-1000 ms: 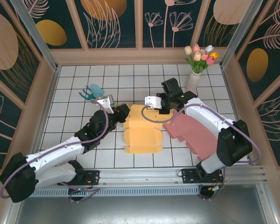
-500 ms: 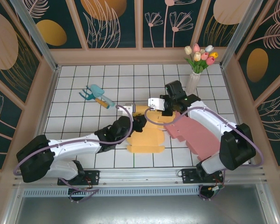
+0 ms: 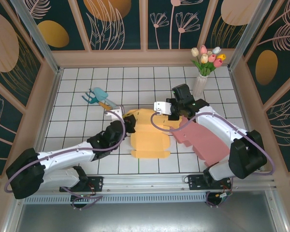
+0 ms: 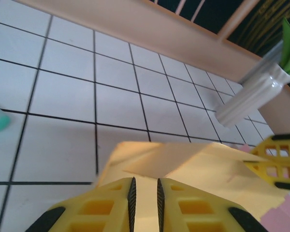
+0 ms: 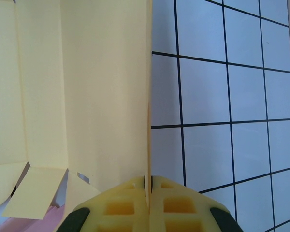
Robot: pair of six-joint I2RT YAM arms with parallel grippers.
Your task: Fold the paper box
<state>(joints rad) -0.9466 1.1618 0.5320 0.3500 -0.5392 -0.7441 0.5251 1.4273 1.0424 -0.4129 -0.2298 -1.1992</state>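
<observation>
The paper box [image 3: 147, 137] is a flat yellow cut sheet lying mid-table. My left gripper [image 3: 131, 123] hangs well above its left edge, jaws a narrow gap apart. In the left wrist view yellow paper [image 4: 208, 164] shows through the gap of the left gripper [image 4: 144, 182], and a flap stands slightly raised just ahead. My right gripper [image 3: 174, 112] is at the sheet's far right corner. In the right wrist view the right gripper [image 5: 148, 179] is shut on the sheet's upturned edge [image 5: 149, 96], which stands on end above the tiles.
A pink cut sheet [image 3: 203, 137] lies right of the yellow one, partly under my right arm. A white vase of tulips [image 3: 201, 79] stands at the back right, close to the right gripper. A teal garden tool [image 3: 97, 96] lies at the back left.
My left arm reached over the yellow sheet, then drew back to its left edge, and its jaws narrowed. The right gripper kept its hold, shifting slightly right.
</observation>
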